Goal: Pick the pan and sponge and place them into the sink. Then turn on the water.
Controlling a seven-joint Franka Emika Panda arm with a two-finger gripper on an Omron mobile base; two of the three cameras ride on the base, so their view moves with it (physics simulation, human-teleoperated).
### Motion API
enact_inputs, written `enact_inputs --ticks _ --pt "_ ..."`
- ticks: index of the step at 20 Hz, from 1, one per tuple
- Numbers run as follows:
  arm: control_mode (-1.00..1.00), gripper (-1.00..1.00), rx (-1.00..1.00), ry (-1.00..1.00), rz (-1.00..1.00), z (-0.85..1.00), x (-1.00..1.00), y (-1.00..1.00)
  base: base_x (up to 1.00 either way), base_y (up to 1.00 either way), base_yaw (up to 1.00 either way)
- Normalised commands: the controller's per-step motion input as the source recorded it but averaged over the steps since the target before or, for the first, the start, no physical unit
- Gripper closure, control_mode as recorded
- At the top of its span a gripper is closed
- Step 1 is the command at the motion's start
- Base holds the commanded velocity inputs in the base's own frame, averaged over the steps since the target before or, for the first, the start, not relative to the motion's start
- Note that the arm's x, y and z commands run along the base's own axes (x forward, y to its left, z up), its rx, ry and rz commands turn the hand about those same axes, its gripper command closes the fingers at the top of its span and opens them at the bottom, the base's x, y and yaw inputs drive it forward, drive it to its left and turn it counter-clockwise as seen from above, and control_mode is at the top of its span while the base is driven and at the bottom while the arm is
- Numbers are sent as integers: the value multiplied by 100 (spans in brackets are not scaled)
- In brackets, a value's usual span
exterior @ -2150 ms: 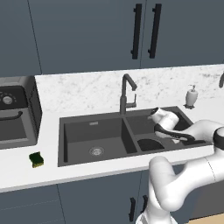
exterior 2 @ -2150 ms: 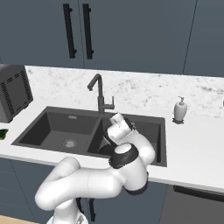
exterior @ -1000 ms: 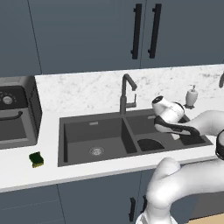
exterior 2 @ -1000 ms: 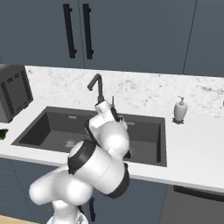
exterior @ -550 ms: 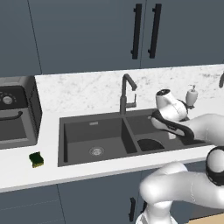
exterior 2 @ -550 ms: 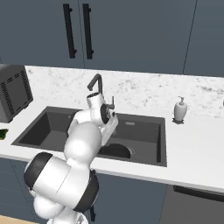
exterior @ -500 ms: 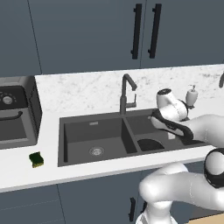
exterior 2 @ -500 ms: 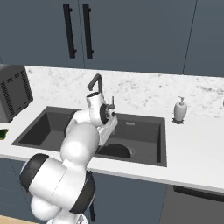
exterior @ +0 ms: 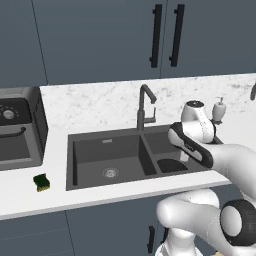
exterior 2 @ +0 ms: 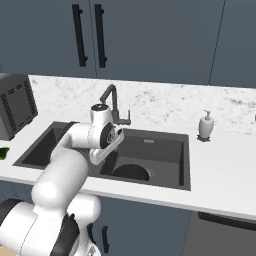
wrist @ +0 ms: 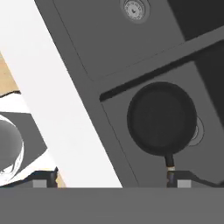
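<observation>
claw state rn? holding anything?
Claw: open, holding nothing; its fingertips stand wide apart. The pan lies free in the sink below it.

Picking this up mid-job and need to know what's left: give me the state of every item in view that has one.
pan: lying flat in the sink's right basin, not held.
sponge: on the counter left of the sink, not yet moved.
sink: left basin bare.
faucet: off, no stream.
gripper: open, holding nothing, above the pan.
</observation>
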Motion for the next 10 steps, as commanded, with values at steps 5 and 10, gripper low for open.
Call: enact_inputs --ticks 5,10 --pt "-100 -100 23 -7 -23 7 -12 96 0 0 0" --pt "-100 -100 29 -2 -24 21 -14 93 0 0 0"
